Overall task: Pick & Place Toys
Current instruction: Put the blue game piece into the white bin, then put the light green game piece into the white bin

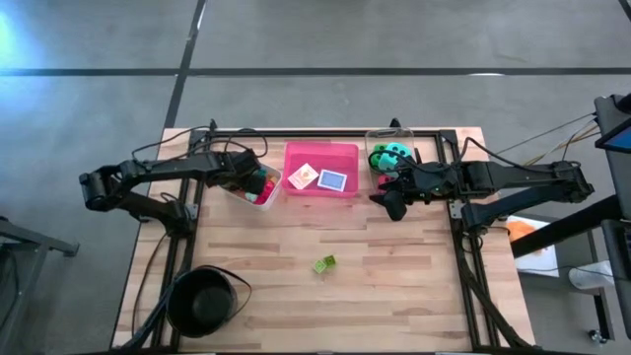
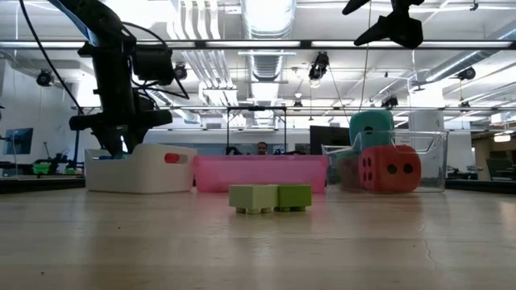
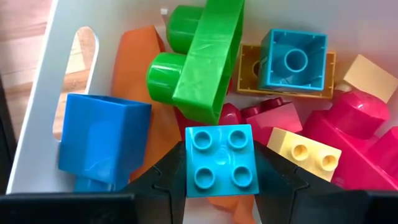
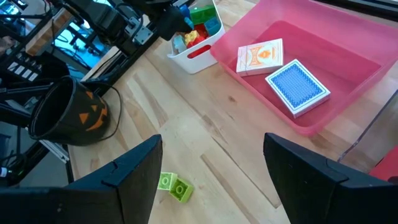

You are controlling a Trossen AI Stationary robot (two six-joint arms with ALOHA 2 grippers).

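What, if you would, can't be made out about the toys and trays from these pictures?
- White tray: the high view hides most of its blocks under the left gripper, shut on a light blue block.
- Clear tray: the right arm covers part of it from above; the low view shows only a red die and a teal one.
- Cards: the pink tray's wall hides them in the low view.
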